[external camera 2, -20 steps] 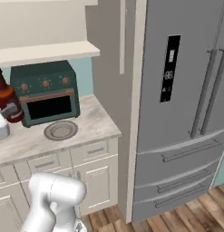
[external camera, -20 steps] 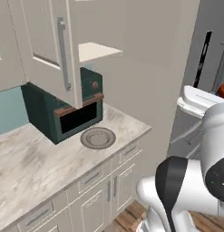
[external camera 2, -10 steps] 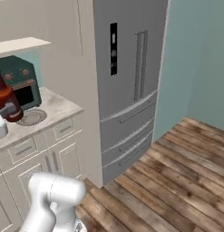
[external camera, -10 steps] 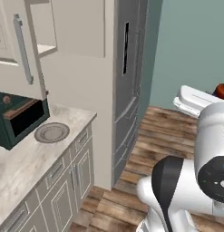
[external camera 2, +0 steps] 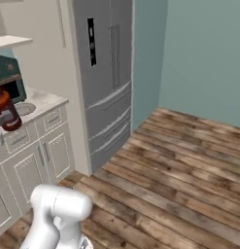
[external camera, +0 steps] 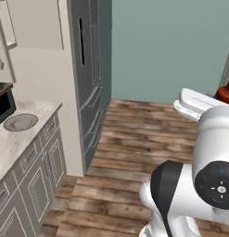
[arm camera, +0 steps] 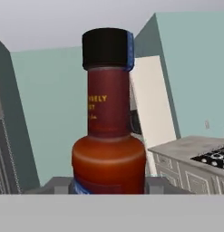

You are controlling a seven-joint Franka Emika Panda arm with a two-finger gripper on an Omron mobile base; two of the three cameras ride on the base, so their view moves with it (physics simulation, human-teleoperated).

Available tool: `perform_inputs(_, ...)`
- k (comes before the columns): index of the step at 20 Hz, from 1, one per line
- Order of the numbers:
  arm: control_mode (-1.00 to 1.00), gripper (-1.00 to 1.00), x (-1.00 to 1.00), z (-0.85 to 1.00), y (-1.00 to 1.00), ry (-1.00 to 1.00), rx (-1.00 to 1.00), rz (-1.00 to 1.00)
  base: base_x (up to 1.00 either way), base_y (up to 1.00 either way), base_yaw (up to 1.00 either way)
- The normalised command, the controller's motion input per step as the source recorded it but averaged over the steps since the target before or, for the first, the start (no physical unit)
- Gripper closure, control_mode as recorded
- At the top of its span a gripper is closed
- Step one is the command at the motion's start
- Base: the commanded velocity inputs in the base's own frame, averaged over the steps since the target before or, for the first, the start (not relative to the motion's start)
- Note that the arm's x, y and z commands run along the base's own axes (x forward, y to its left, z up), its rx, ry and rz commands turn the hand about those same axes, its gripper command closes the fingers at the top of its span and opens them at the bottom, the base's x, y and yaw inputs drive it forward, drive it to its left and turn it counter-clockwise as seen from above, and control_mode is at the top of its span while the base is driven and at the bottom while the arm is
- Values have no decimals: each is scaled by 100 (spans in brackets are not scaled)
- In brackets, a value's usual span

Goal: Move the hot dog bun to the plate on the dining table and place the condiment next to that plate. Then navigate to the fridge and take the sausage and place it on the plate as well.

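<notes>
From where I stood, going left to right, there was first one dark toaster oven (external camera 2: 6,73) on the marble counter (external camera: 11,143), with one round grey plate (external camera: 19,122) lying flat just in front of it. Below the counter ran pale cabinet fronts (external camera 2: 46,146); I counted two doors with two drawers above them in the right base view. Next came one tall grey fridge (external camera 2: 104,73) with two upper doors, one dark panel on the left door and three drawers below. Past it stretched the wooden floor (external camera 2: 180,165) and the teal wall (external camera: 171,46).

One condiment bottle (arm camera: 109,131), reddish brown with a black cap, stood upright in the gripper (arm camera: 109,186), raised in the air above the counter's height and well apart from the fridge. The jaws were clamped on its wide base, one finger (arm camera: 59,185) on either side. The same bottle (external camera 2: 5,111) showed at the left edge of the right base view and at the right edge of the left base view (external camera: 225,93). In the hand view one more counter (arm camera: 186,149) with a black cooktop (arm camera: 215,158) lay to the right of the bottle.
</notes>
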Motion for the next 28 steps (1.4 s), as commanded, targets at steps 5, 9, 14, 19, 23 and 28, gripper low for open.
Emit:
perform_inputs(5,100,100,0,0,0,0,0,0,-100,-32,-39)
perform_inputs(9,100,100,0,0,0,0,0,0,-89,-45,-50)
perform_inputs(14,100,100,0,0,0,0,0,0,-74,-61,-49)
perform_inputs(19,100,100,0,0,0,0,0,0,-48,-94,-31)
perform_inputs(23,100,100,0,0,0,0,0,0,-31,-100,-22)
perform_inputs(28,100,100,0,0,0,0,0,0,0,-100,-11)
